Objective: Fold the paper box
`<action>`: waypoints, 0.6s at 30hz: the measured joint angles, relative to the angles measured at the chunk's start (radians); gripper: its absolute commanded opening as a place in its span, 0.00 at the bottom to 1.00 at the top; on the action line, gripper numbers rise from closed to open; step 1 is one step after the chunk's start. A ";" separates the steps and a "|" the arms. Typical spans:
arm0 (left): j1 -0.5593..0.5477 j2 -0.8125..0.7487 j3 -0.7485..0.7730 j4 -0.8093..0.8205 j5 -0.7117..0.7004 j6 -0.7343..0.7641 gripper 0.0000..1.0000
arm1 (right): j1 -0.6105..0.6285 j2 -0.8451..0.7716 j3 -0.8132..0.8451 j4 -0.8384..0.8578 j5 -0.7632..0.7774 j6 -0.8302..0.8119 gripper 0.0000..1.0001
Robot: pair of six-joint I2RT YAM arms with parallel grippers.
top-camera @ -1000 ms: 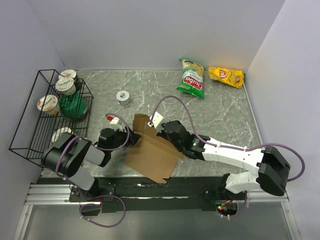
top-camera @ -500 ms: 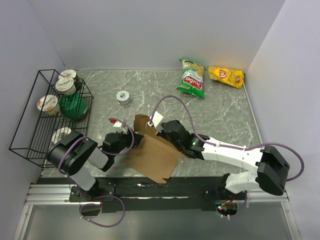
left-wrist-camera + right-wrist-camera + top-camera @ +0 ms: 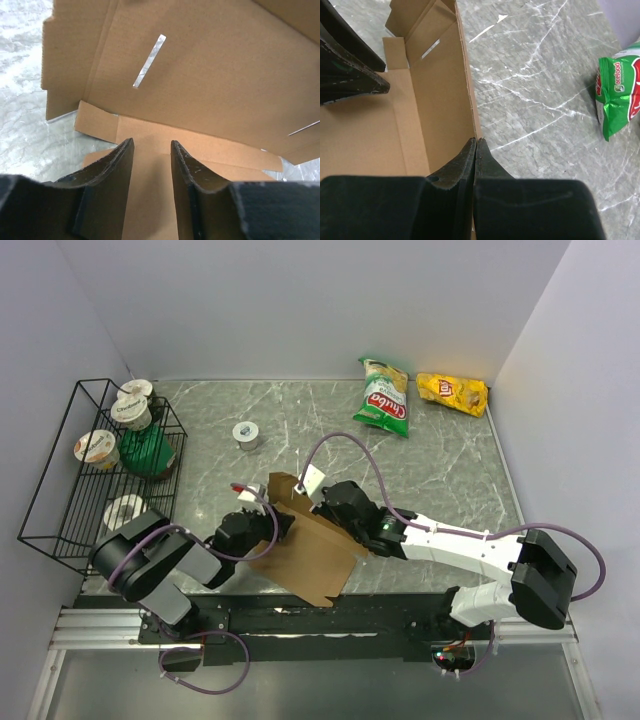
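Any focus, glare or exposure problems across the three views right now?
Top external: even, soft light, the paper box sharp, shadows faint. Left wrist: cardboard in focus, the left fingers near-black and soft at the lens. Right wrist: foil sheen on the green snack bag, the right fingers underexposed, no detail.

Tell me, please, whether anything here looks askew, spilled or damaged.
Nothing looks spilled or damaged. The paper box lies at a slant, half folded, one wall held up by the shut right gripper.
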 measured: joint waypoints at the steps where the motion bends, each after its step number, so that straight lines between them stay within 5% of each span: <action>1: -0.001 -0.003 -0.001 -0.001 -0.003 -0.002 0.44 | 0.000 0.000 0.000 0.000 -0.002 0.000 0.00; 8: -0.002 -0.223 -0.037 -0.104 -0.036 -0.033 0.50 | 0.000 0.000 0.000 0.001 -0.025 -0.011 0.00; 18: 0.034 -0.767 -0.082 -0.454 -0.064 -0.048 0.79 | 0.008 -0.001 -0.010 0.014 -0.041 -0.034 0.00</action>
